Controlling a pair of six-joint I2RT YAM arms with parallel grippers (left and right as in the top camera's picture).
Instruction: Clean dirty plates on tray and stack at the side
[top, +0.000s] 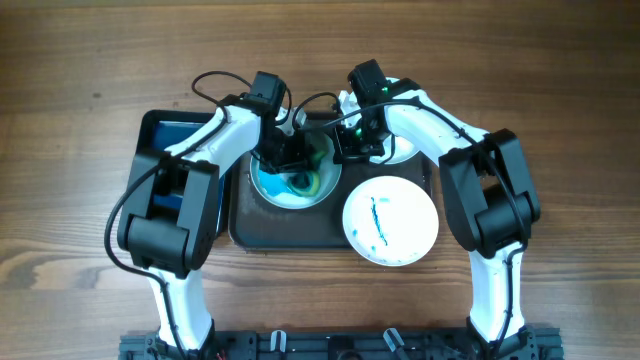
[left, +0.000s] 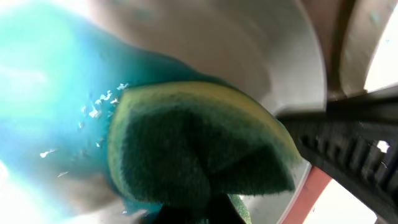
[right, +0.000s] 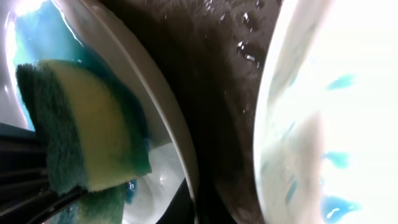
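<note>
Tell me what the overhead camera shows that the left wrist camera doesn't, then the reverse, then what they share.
Only overhead: the left arm and right arm, a teal-streaked plate at the dark tray's front right corner, a third plate half hidden behind the right arm, and a smaller tray on the left.
Only left wrist: the sponge close up, its dark green scouring face folded, and white flecks in the wet teal.
Both: the sponge on the smeared plate, and the dark tray.
</note>
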